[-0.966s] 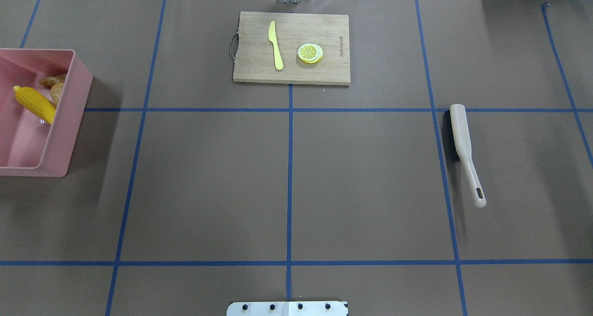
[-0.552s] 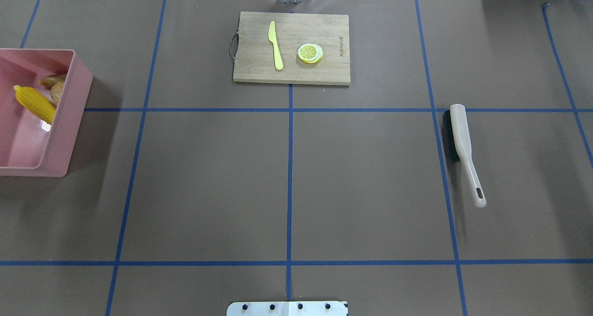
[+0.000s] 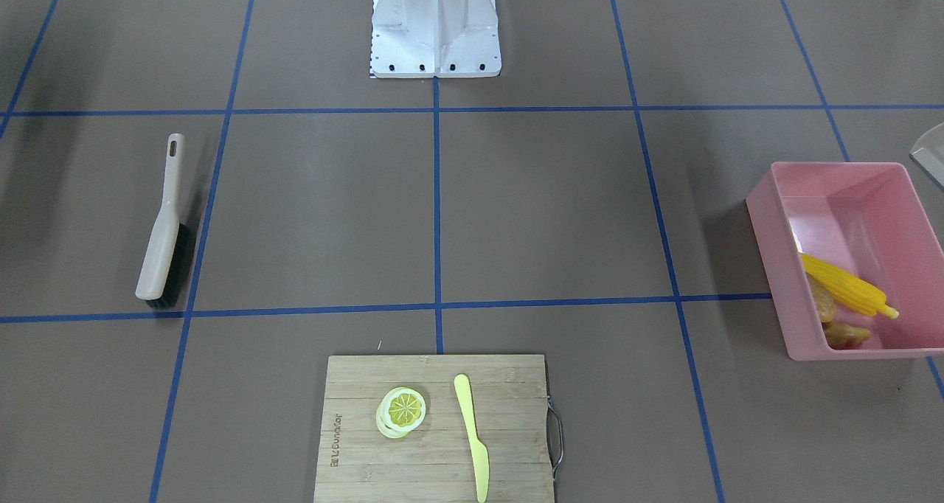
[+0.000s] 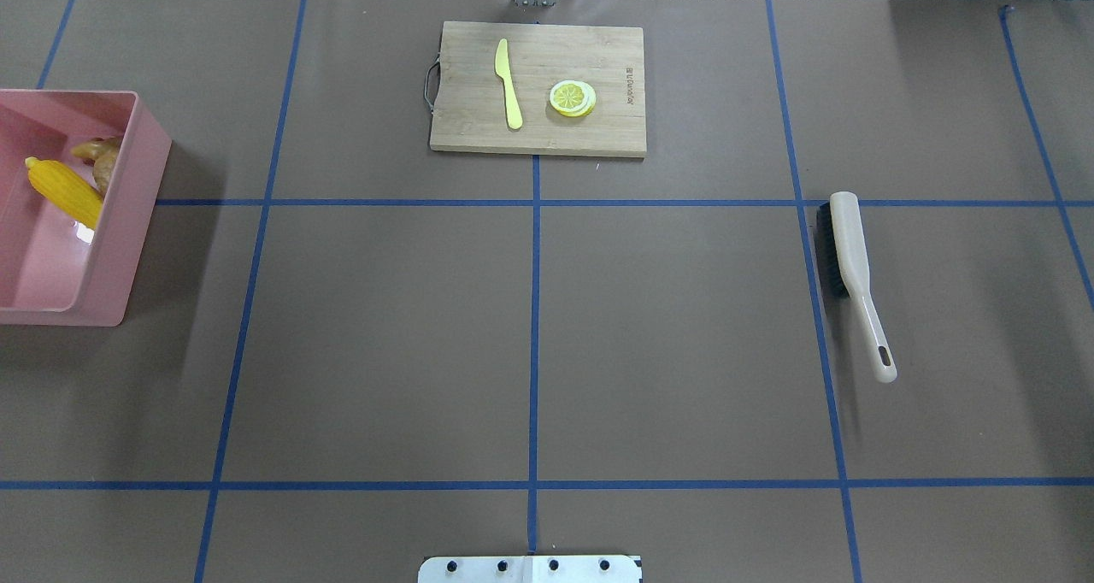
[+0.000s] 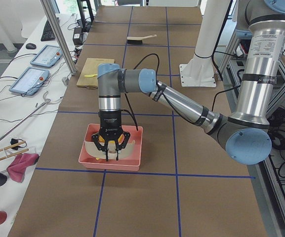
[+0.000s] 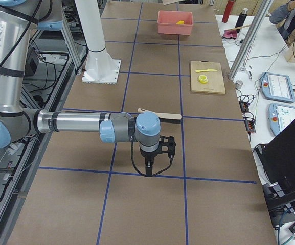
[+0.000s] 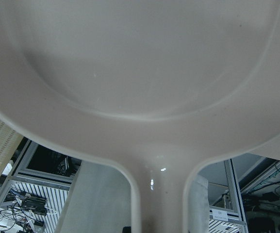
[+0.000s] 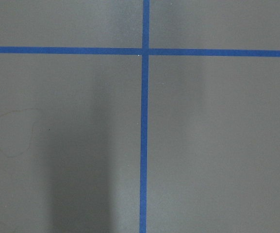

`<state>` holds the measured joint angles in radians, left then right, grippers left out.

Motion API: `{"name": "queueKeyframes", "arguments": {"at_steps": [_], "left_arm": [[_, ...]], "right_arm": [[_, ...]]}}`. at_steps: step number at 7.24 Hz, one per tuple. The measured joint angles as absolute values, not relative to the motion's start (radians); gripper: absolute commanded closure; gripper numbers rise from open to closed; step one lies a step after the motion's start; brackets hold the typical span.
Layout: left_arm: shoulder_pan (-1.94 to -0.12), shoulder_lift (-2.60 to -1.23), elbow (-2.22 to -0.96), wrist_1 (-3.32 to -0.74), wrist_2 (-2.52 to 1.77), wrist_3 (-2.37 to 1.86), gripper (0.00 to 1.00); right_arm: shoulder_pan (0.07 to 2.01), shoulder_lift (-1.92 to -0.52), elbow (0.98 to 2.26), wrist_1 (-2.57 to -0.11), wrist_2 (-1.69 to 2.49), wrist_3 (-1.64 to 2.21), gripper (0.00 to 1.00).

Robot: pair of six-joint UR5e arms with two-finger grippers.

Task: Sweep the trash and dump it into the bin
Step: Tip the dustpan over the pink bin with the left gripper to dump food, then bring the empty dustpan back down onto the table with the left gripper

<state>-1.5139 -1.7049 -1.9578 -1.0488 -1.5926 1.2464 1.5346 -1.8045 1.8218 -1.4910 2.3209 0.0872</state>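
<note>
In the pink tub (image 4: 128, 224) at the left end of the table (image 4: 385, 352): a yellow corn cob (image 4: 64, 191) lying aslant, with a brown potato (image 4: 105, 171) and a tan ginger root (image 4: 96, 148) tucked just beside it, against the wall nearer the table's middle. Above the tub, in the left side view, the left gripper (image 5: 111, 150) pointing aslant downward with a beige dustpan (image 5: 89, 149) at it, the pan's hollow filling the wrist view. Those fingers are clamped on the dustpan. Low over the bare table by a crossing of blue tape (image 8: 144, 145), the right gripper (image 6: 148, 167), its fingers spread wide and empty. Well to the right, a brush (image 4: 855, 267) lying flat. At the far edge, a cutting board (image 4: 598, 134) bearing a pale knife (image 4: 508, 83) and lemon slices (image 4: 572, 98), near each other but apart.
</note>
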Motion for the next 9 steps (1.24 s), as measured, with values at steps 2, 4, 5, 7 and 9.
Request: {"name": "queueKeyframes", "arguments": {"at_steps": [2,4,5,7,9], "left_arm": [[-1.544,-1.716,-1.987,-1.063,-1.687,1.246,1.00],[-1.545,-1.735,-1.988,-1.087,-1.841,1.198,1.00],[-1.542,-1.742,-1.984,-1.105,-1.942,1.137,1.00],[-1.494,-1.778,-1.978,-1.135,-2.083,0.984,1.00],[-1.361,-1.856,-1.966,-1.140,-2.175,0.888,1.00]], "right_arm": [[1.535,-1.805,1.823,-1.491,2.321,0.089,0.00],[1.534,-1.805,1.827,-1.491,2.321,0.088,0.00],[1.534,-1.805,1.828,-1.491,2.322,0.088,0.00],[1.535,-1.805,1.830,-1.491,2.322,0.087,0.00],[1.535,-1.805,1.831,-1.491,2.322,0.085,0.00]]}}
